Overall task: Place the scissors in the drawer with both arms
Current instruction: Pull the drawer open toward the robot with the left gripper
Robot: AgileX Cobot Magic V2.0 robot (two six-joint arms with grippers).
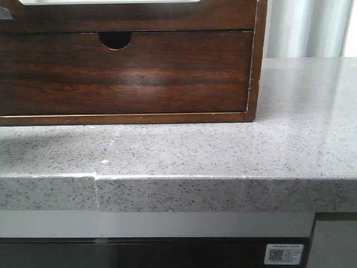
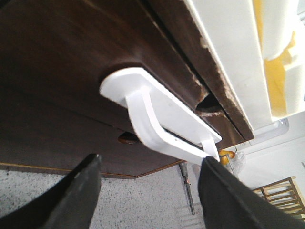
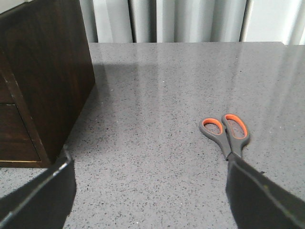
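The right pincer gapes over the grey speckled stone counter (image 1: pixel 223 151), scissors (image 3: pixel 226 133) lying flat before pale curtains (image 3: pixel 167 21).

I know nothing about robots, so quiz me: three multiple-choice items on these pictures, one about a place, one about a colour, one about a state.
1. Where do the scissors lie?
A. on the grey countertop
B. inside a drawer
C. on top of the wooden cabinet

2. What colour lines the scissors' finger holes?
A. blue
B. orange
C. green

3. How do the right gripper fingers stand?
A. shut on the scissors
B. shut on a handle
C. apart, holding nothing

Answers:
1. A: the right wrist view shows them flat on the speckled stone, apart from the cabinet.
2. B: orange rims sit inside grey handles.
3. C: bare countertop shows between the dark fingers.
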